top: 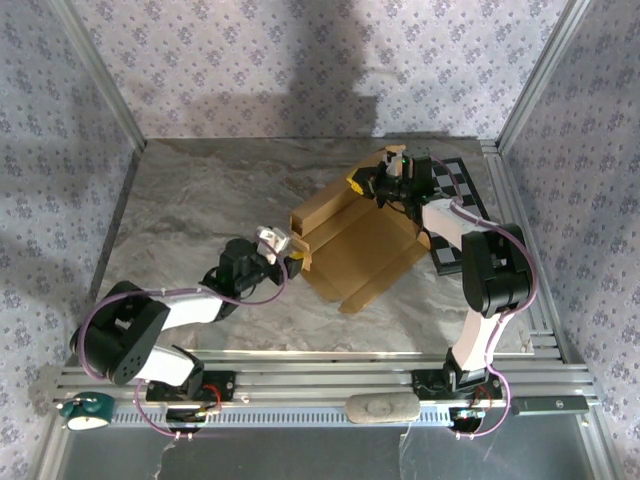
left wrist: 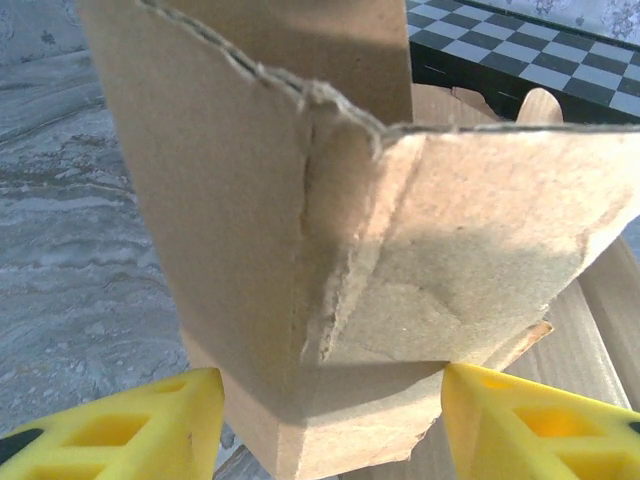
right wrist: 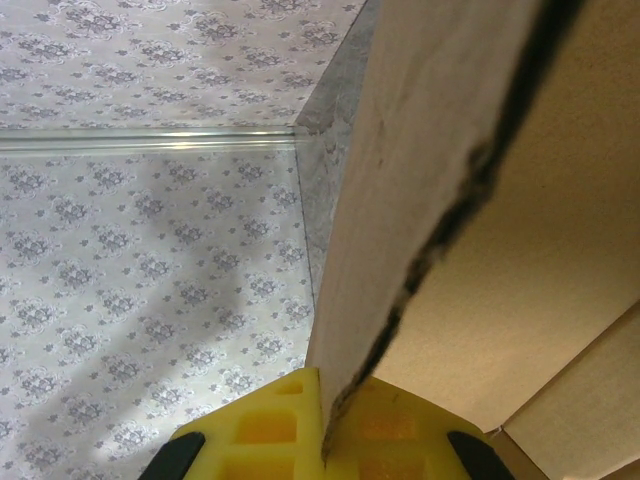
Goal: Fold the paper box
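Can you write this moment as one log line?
task: fold paper box | left gripper: jaws apart around raised corner | right gripper: jaws shut on far flap | box: partly folded

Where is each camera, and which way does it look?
Top external: high behind the arms, looking down at the table; both arms and the paper box show.
Left wrist: on the left arm, facing a box corner between its yellow jaws, standing apart.
Right wrist: on the right arm, looking along a flap pinched in its shut jaws.
Top and left wrist share the checkerboard.
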Action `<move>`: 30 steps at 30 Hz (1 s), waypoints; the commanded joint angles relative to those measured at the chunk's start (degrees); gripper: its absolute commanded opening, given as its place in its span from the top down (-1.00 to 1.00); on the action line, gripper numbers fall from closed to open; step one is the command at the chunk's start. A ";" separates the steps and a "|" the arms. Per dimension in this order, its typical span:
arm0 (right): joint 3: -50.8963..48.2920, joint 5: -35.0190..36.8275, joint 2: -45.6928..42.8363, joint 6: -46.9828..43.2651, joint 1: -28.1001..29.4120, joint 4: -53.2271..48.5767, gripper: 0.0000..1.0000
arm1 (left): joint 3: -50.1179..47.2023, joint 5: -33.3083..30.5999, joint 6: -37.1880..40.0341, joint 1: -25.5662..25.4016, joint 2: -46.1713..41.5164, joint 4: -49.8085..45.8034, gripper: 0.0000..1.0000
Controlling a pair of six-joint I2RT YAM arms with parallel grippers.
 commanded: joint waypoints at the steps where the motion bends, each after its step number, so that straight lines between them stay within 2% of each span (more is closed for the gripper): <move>1: 0.61 -1.39 0.98 -1.86 -0.34 1.16 1.00 | 3.22 -0.91 2.20 -0.90 1.10 2.81 -0.21; 15: -6.48 -1.87 1.15 -2.01 -0.61 8.46 1.00 | 4.79 -8.72 1.64 -3.63 4.94 4.77 -0.19; 23: -6.53 -1.70 1.66 -1.70 -0.67 8.30 1.00 | 5.10 -13.21 1.46 -6.90 7.42 8.27 -0.23; 25: -6.51 -1.70 1.68 -1.56 -0.63 8.31 1.00 | 5.40 -14.66 1.08 -7.41 7.96 8.73 -0.31; 30: -6.66 -1.61 1.53 -1.34 -0.58 8.20 1.00 | 6.36 -18.90 -0.82 -7.45 8.77 9.02 -0.31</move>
